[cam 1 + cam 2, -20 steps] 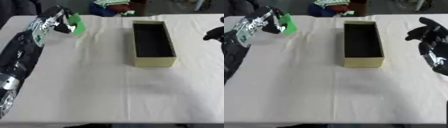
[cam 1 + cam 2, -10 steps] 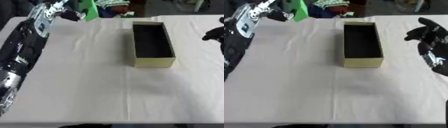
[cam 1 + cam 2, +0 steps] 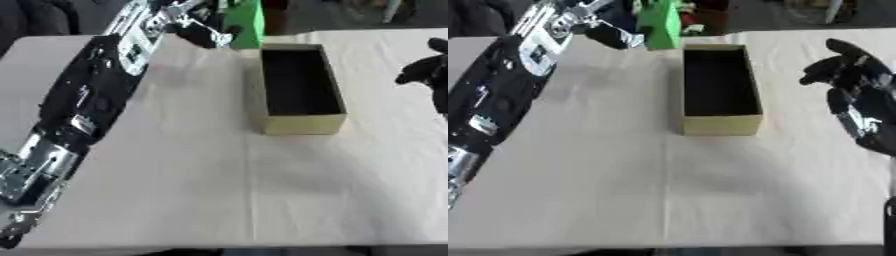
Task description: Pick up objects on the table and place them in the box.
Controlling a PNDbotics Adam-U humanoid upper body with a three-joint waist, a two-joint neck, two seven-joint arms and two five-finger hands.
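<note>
Right eye view shows the left hand (image 3: 614, 32) at the upper left of the frame, fingers curled round a green block (image 3: 661, 22) held above the surface (image 3: 623, 175), just beyond the far end of the open box (image 3: 719, 90). Right hand (image 3: 859, 95) hangs at the right edge, fingers relaxed, holding nothing.

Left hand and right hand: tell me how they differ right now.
The left hand is raised near the far table edge, by the box's far end, curled on a green object; the right hand holds nothing. The left arm stretches far forward; the right hand hangs beside the box's right side. Both are black and silver.
</note>
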